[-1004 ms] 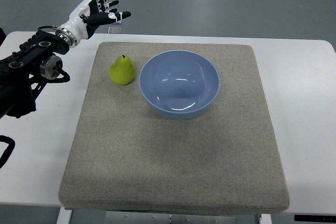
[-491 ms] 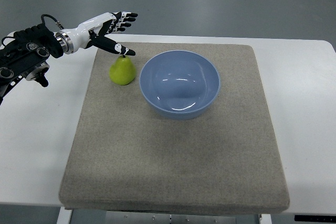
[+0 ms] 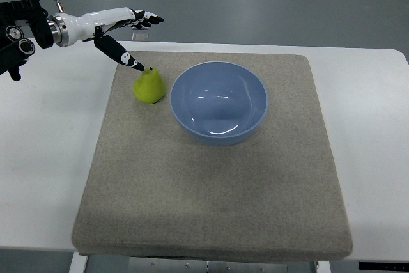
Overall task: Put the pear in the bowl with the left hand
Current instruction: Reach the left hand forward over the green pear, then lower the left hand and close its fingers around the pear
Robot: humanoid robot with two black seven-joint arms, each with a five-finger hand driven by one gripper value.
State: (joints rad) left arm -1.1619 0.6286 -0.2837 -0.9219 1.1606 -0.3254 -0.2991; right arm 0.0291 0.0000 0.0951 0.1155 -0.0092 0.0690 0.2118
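The pear (image 3: 149,86) stands upright on the grey mat (image 3: 211,177), just left of the blue bowl (image 3: 218,102). The left hand (image 3: 121,30) hovers beyond the pear, fingers spread, thumb tip at its stem. No legible writing.

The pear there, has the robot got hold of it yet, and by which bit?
No, nothing is held. The left hand hangs open above the pear, thumb tip near its stem end, fingers spread. The pear stands on the mat beside the bowl.
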